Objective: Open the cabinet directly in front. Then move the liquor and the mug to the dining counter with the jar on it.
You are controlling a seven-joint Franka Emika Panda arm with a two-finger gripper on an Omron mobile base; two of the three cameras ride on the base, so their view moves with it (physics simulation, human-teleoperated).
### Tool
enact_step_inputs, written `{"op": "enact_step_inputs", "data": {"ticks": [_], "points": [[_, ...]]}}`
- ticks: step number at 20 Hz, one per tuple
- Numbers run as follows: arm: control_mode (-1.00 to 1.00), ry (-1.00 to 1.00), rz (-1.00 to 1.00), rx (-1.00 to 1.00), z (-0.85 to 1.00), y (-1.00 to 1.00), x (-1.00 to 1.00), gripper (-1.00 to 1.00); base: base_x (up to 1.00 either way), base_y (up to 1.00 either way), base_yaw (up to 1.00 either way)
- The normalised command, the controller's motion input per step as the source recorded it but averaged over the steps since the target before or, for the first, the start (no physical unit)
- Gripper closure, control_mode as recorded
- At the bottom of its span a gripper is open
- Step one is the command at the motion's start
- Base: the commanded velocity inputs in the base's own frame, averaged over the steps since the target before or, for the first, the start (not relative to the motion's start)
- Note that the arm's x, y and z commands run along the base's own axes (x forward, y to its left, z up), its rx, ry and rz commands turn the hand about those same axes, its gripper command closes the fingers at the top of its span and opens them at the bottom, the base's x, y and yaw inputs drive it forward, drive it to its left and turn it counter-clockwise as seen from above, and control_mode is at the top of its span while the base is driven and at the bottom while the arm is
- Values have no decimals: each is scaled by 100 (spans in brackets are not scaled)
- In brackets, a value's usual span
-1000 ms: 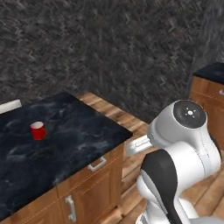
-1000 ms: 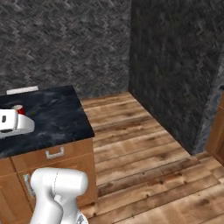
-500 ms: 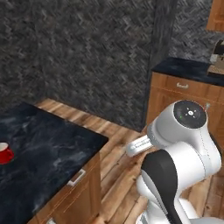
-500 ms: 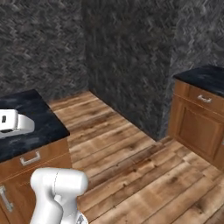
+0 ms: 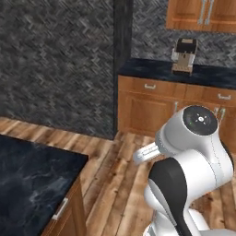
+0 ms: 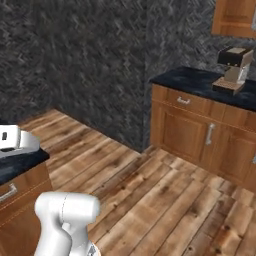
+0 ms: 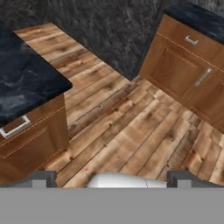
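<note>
Since the earlier frames, the base had turned: both base views swung off the black marbled dining counter [image 5: 32, 175] toward a second black-topped run of reddish-brown wooden low cabinets [image 6: 200, 132]. No red mug stood on the part of the dining counter in the left base view, where it had shown before.

Item, gripper [image 7: 111, 177]: two small dark finger tips [image 7: 41, 178] spread wide at the bottom of the hand view, nothing between them, touching nothing. It looked down over the wooden plank floor [image 7: 127, 131] between the dining counter and the low cabinets.

Item, arm: white Franka arm [image 5: 189, 175] folded close above the base, its rounded white joint with a dark cap uppermost, beside the dining counter's corner.

Item, dining counter: black marbled top over a brown wooden front with a silver handle, at the near left of the floor.

Item, reddish-brown wooden wall cabinet [image 5: 203, 14]: doors shut, grey vertical bar handles, hung above the low cabinets, well apart from the dining counter.

Item, black and tan coffee machine [image 5: 184, 56]: upright on the low cabinets' top.

Item, white Franka hand: over the dining counter in the right base view.
</note>
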Motion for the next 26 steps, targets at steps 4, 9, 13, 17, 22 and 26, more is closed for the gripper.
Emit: {"op": "enact_step_inputs", "data": {"ticks": [4,9,13,17,22,26], "points": [[100,0,0,0,0,0,0,-100,0,4,-42],[100,0,0,0,0,0,0,-100,0,13,-42],[100,0,0,0,0,0,0,-100,0,8,-44],[100,0,0,0,0,0,0,-100,0,0,-41],[100,0,0,0,0,0,0,-100,0,3,-40],[100,0,0,0,0,0,0,-100,0,4,-38]]}}
